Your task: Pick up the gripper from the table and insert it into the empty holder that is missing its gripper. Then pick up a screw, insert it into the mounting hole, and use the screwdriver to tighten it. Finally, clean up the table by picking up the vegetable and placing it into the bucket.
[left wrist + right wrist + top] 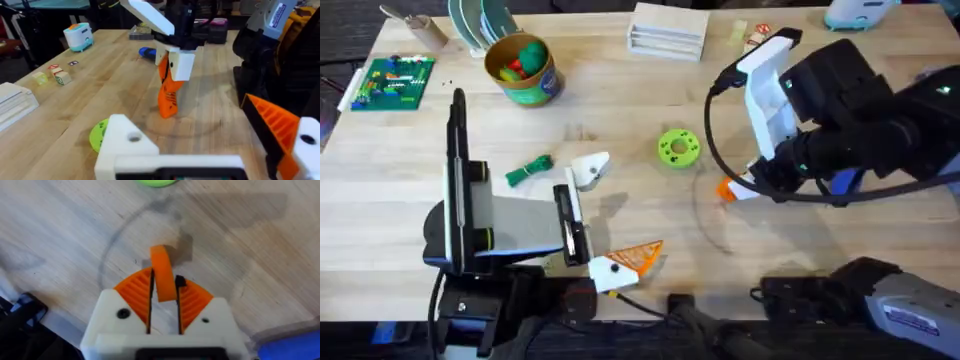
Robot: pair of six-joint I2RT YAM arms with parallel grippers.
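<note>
Robotics lab bench, probably. Pale butcher-block wooden table [620, 110] carries a green toy-brick baseplate at 10 o'clock, white stacked plastic trays [668, 30] at 12, small lettered toy blocks [56, 76]. Dark equipment clutter behind the far edge, too blurred to identify.

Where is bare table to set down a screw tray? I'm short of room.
Bare wood lies between the bucket and the green disc, and ahead of the left gripper toward the right gripper. It is crowded around the vegetable.
</note>
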